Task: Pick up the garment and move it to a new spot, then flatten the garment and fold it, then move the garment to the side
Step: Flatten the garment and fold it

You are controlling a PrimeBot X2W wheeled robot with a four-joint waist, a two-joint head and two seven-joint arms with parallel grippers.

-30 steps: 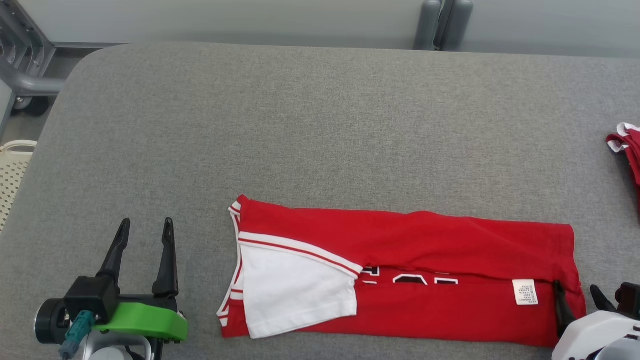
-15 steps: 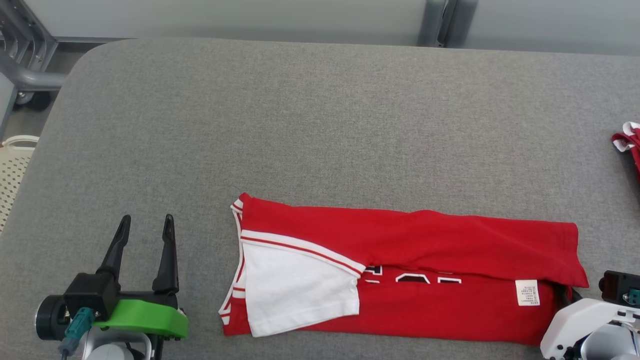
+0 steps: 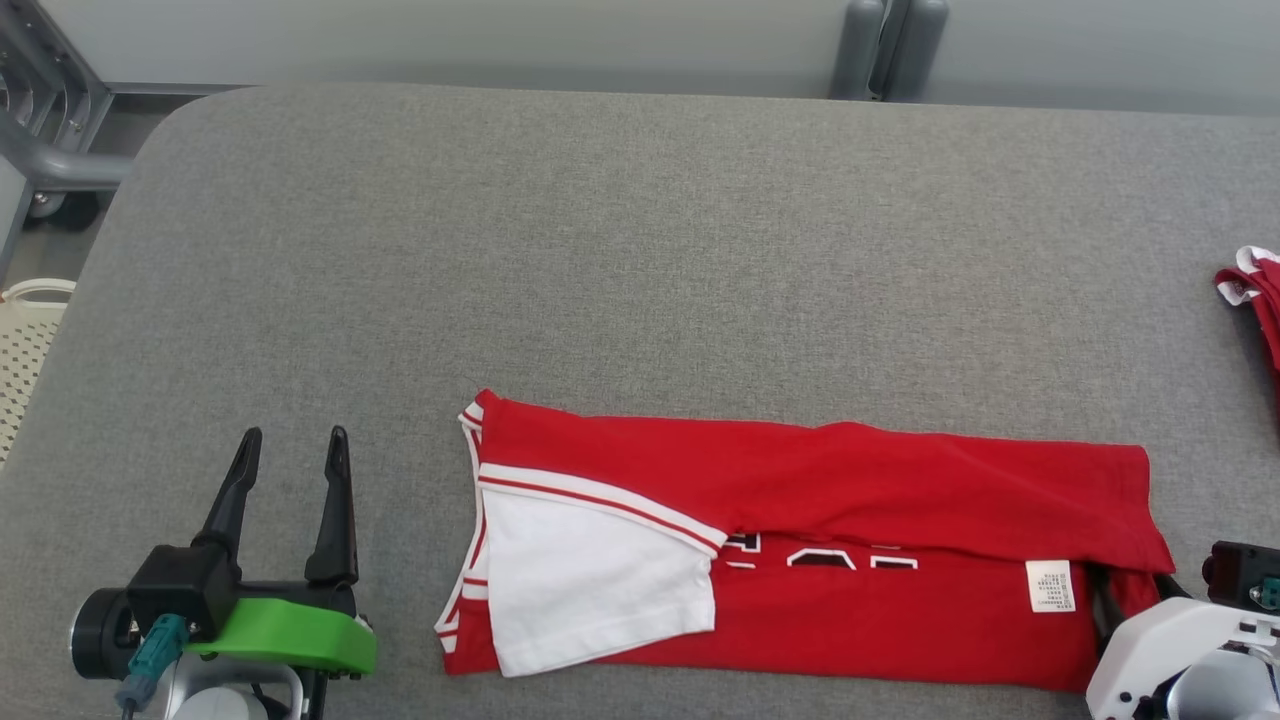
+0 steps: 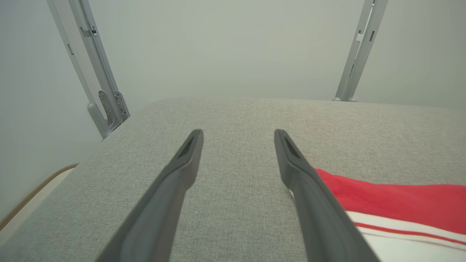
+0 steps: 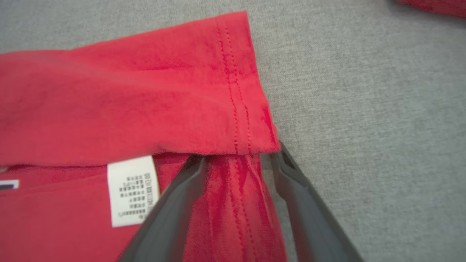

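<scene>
At the near right edge of the table, the right gripper (image 5: 238, 154) stands partly open astride the gathered hem corner of the garment (image 3: 850, 480), beside the care label (image 5: 133, 189). The cloth is not pinched. At near left, the left gripper (image 3: 293, 440) rests wide open and empty, just clear of the white sleeve (image 3: 590, 580). The garment lies as a long red band along the near side of the grey table (image 3: 640, 250), its far edge folded over toward the robot. Judged step: taking the hem end for a crosswise fold. Good practice would be to close on both layers, since the upper flap overlaps the fingertips, then lift low and carry leftward. Farther right, a second red garment (image 3: 1255, 290) lies well apart.
</scene>
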